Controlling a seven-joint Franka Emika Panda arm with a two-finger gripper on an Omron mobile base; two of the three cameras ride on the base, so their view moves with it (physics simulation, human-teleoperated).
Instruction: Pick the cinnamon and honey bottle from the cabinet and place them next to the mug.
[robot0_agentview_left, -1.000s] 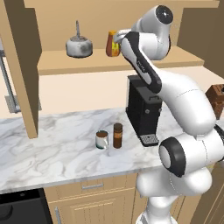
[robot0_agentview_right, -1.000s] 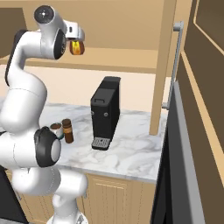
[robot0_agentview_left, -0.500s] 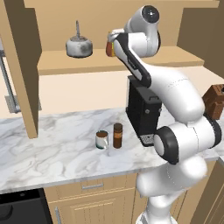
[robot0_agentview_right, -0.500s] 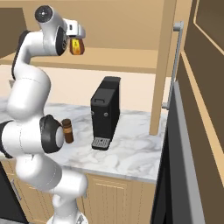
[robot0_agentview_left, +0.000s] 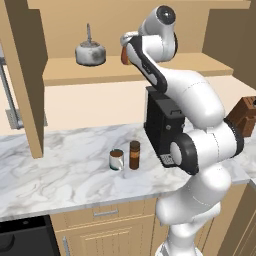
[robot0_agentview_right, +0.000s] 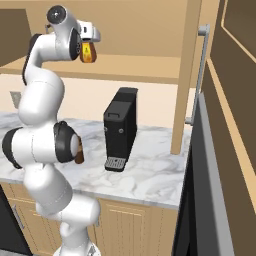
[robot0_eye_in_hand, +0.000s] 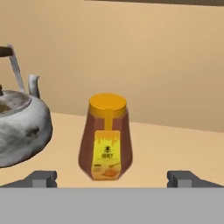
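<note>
**Open hand at the honey bottle on the cabinet shelf**

My gripper (robot0_eye_in_hand: 112, 178) was up at the cabinet (robot0_agentview_left: 150, 70) shelf, jaws spread as wide as they go and holding nothing. The honey bottle (robot0_eye_in_hand: 106, 138) stood upright on the shelf board straight ahead of me, centred between my two fingertips (robot0_eye_in_hand: 43, 178), with clear space on either side, its yellow label facing me and the orange cap on top. I could not tell whether the tips had reached level with its sides. The kettle (robot0_eye_in_hand: 19, 127) sat on the same shelf, just beside the bottle but apart from it. Down on the marble counter (robot0_agentview_left: 65, 175), the cinnamon (robot0_agentview_left: 134, 154) stood upright just beside the mug (robot0_agentview_left: 116, 160), both to the left of the black coffee machine (robot0_agentview_right: 120, 127).
</note>
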